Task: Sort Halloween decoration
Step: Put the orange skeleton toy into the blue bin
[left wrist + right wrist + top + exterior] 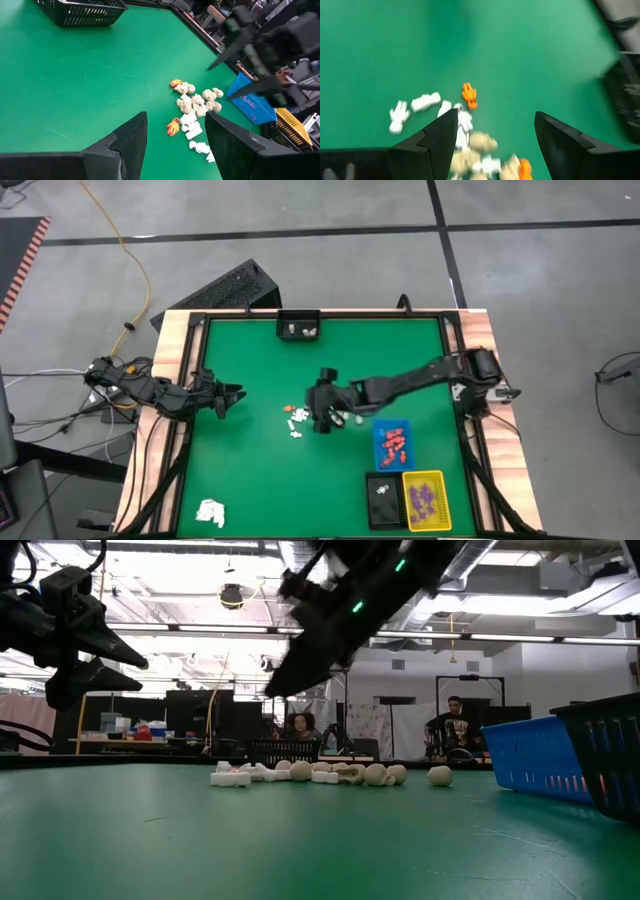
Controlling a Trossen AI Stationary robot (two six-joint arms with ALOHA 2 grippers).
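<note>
I get even, bright overhead light on the green table (250,460), with only faint shadows. In the low view, ceiling strip lights (480,637) glare white and the arms go to dark silhouettes. My right wrist view is smeared with blur; the small figurine pieces (468,95) look soft there.

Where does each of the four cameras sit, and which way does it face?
High: overhead, straight down on the green table; both arms show.
Low: table height, level past the loose pieces into the room; arms overhead.
Left wrist: on the left arm, past its open gripper toward the pieces; right arm beyond.
Right wrist: above the pieces, through the open right gripper.
All four share the pieces.
</note>
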